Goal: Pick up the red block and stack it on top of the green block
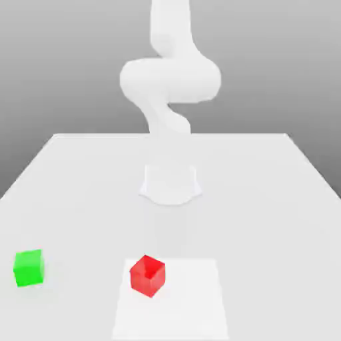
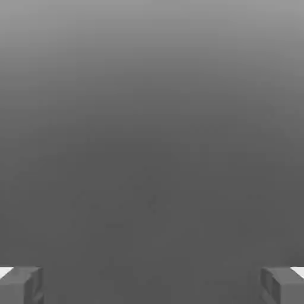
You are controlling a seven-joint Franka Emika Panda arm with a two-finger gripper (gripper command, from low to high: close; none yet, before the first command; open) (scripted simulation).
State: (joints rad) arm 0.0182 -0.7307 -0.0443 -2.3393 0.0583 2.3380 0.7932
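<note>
The red block [image 1: 147,275] rests on the white table [image 1: 266,200] near its front edge, slightly to the exterior view's left of centre. The green block [image 1: 28,268] sits apart from it, further to the exterior view's left, also near the front. The white arm [image 1: 170,80] rises from its base at the middle of the table and runs up past the frame's top. In the hand view my gripper [image 2: 152,286] is open; its two grey fingertips [image 2: 21,285] stand far apart with nothing between them, facing a plain grey background.
A brighter square patch [image 1: 193,306] marks the table under and beside the red block. The arm's round base [image 1: 170,185] stands behind both blocks. The table's edges run along both sides and the back.
</note>
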